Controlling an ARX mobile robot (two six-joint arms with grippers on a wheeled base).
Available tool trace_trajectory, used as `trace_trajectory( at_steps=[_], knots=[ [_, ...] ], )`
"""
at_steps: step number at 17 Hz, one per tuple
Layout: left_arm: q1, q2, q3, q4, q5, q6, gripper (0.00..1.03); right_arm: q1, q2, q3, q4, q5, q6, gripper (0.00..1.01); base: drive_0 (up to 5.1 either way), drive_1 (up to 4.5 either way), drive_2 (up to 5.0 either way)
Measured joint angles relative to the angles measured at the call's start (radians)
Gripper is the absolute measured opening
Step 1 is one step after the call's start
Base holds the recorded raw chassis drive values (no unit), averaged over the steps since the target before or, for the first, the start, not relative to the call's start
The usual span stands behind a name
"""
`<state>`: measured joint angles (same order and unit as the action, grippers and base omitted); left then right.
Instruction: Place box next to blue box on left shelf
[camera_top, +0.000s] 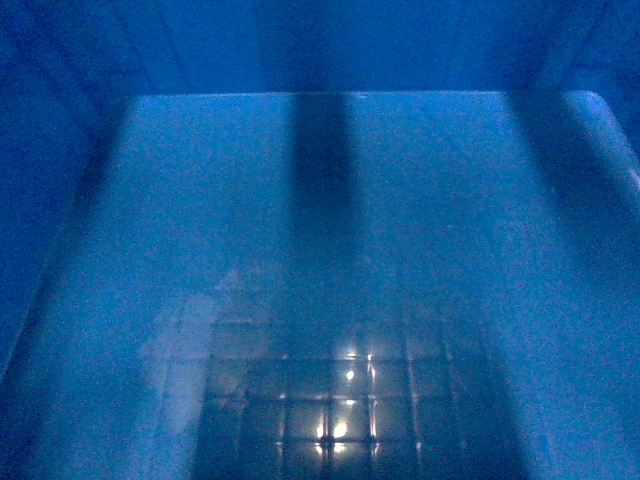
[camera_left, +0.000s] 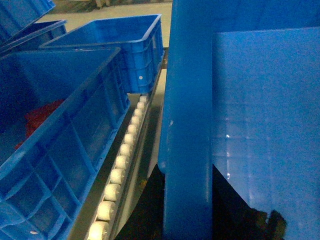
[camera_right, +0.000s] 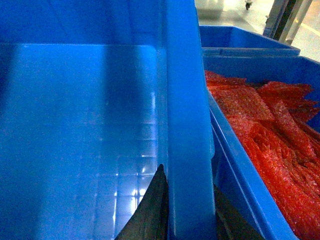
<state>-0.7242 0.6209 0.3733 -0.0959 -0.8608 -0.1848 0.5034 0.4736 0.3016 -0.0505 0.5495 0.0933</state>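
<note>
Between both grippers sits the box (camera_top: 330, 230), filling the head view, its grid floor showing. Left gripper (camera_left: 186, 200) clamps the box's left wall, dark fingers (camera_left: 145, 200) either side of the rim, coming up from below. Right gripper (camera_right: 190, 210) clamps the right wall likewise. Left of the box: roller track (camera_left: 122, 160) and other blue crates (camera_left: 70, 125). Right: a crate (camera_right: 240, 190) of red bubble wrap (camera_right: 265, 130), just beside.

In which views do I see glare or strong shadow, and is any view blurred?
Head view: dim and soft, a dark shadow band down the box floor, small glints low. Left wrist view: faint reflections on the floor. Right wrist view: bright sheen on the floor; red material sharp.
</note>
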Motion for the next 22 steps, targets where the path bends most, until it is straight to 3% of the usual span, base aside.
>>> trace_trajectory(
  at_steps=[11,12,13,16,18,19,22],
  knots=[
    [0.0,0.001,0.0,0.007,-0.008,0.003,0.15,0.0,0.0,0.0,0.001,0.003,-0.001,0.1,0.0,0.0,0.0],
    [-0.027,0.022,-0.017,0.082,-0.08,0.043,0.15,0.053,0.031,0.0,0.049,0.119,-0.028,0.1,0.0,0.0,0.0],
    [-0.024,0.019,-0.017,0.096,-0.098,0.064,0.15,0.064,0.035,0.0,0.055,0.155,-0.039,0.11,0.0,0.0,0.0],
    [-0.005,0.014,-0.018,0.098,-0.091,0.084,0.15,0.075,0.045,0.0,0.057,0.178,-0.04,0.11,0.0,0.0,0.0],
    [0.078,0.038,-0.017,0.097,-0.016,0.107,0.15,0.068,0.127,0.019,0.035,0.14,-0.002,0.11,0.0,0.0,0.0],
    [0.132,0.063,-0.016,0.096,0.039,0.113,0.15,0.049,0.188,0.034,0.027,0.086,0.035,0.11,0.0,0.0,0.0],
    [0.316,0.183,-0.014,0.147,0.215,0.148,0.15,0.032,0.361,0.042,0.115,0.021,0.066,0.11,0.0,0.0,0.0]
  ],
)
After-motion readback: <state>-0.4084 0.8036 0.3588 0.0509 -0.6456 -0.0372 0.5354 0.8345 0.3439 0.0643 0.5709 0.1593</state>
